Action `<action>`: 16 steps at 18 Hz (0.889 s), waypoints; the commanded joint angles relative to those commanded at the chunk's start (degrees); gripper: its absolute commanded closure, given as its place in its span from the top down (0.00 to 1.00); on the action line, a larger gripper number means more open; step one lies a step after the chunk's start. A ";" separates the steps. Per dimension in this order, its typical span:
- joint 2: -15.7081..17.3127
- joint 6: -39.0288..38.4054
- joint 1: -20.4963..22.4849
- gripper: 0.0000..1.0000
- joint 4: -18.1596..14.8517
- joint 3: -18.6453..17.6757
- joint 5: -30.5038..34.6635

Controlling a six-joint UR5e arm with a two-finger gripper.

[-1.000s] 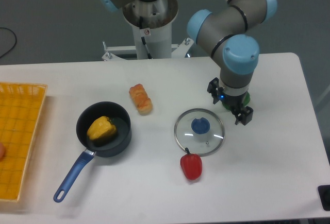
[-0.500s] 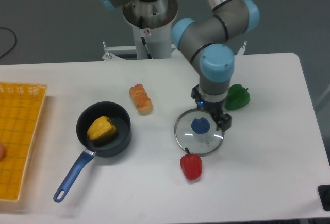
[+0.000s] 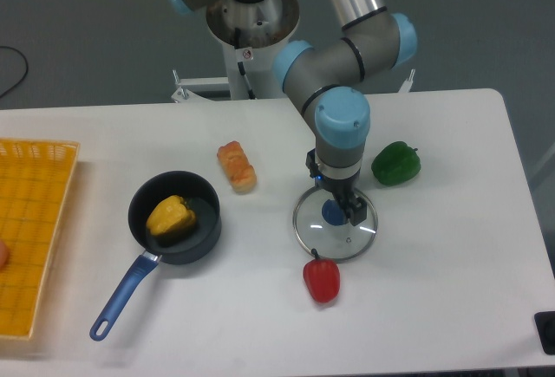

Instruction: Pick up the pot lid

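Black two-finger gripper, hanging from a grey and blue robot arm that reaches in from 12 o'clock. Its 2 fingers stand apart, with nothing held. Near them is the blue round knob of the pot lid, a transparent glass disc with a pale rim, lying flat on the white tabletop. The finger toward 4 o'clock hides part of the knob's edge; how high the fingertips are above the glass cannot be told.

The likely step is lining up on the knob. The gap looks centred toward the knob's 12 o'clock side, so going straight down could land a fingertip on the knob or press the glass. Closing off-centre could push the lid aside. A shallow pinch on a low, rounded knob could slip, or let the lid tilt and drop.

At 6 o'clock of the lid, a shiny red vegetable has its dark stem at the rim; whether they touch is unclear. A tilted lift could nudge it. A dark green vegetable is near at 2 o'clock, another possible snag. Well apart, at 9 o'clock, is a black round pan with a blue handle.
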 joint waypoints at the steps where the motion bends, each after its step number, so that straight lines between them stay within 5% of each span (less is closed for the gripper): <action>1: -0.17 0.00 0.00 0.99 0.00 0.00 0.00; 16: -2.81 0.00 0.09 0.93 2.11 0.35 0.09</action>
